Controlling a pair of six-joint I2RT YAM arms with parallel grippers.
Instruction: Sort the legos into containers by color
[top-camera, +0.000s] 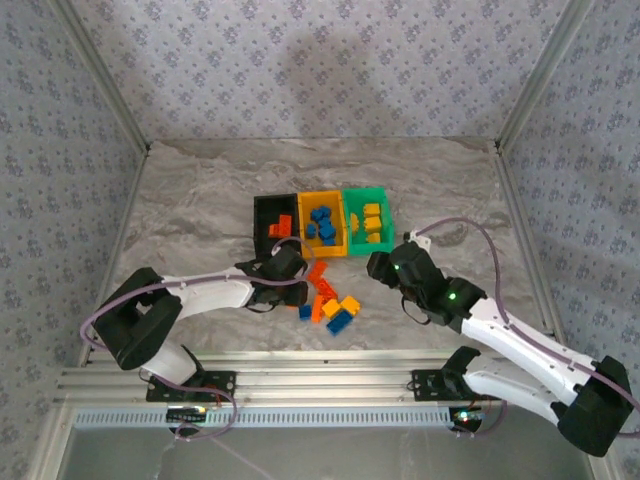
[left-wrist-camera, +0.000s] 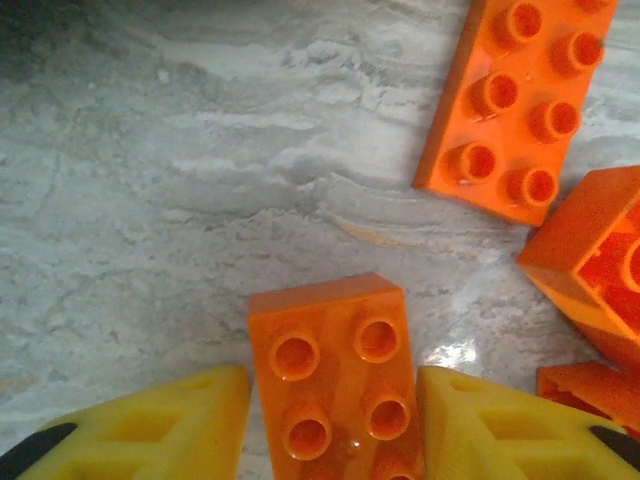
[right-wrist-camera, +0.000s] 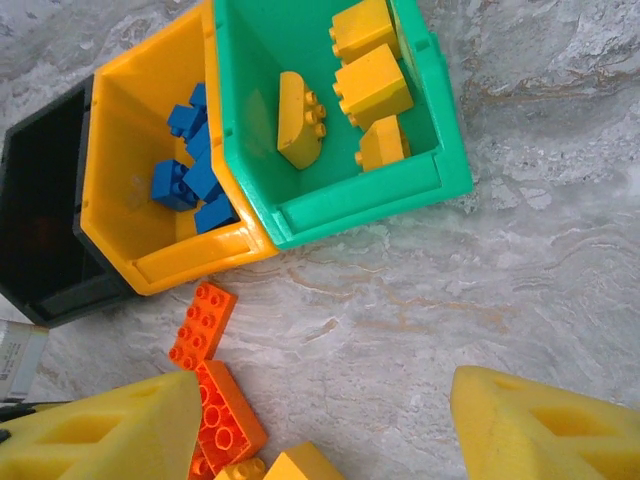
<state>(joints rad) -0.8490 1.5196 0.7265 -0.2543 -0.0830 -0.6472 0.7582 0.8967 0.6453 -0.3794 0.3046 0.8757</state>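
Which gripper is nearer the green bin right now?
Right. The right gripper sits open just in front of the green bin; the left gripper is farther off, in front of the black bin, open around an orange brick.

Three joined bins in a row: black bin holding orange-red bricks, yellow-orange bin blue bricks, green bin yellow bricks; loose mixed bricks just in front, left gripper at their edge, right gripper near green bin.
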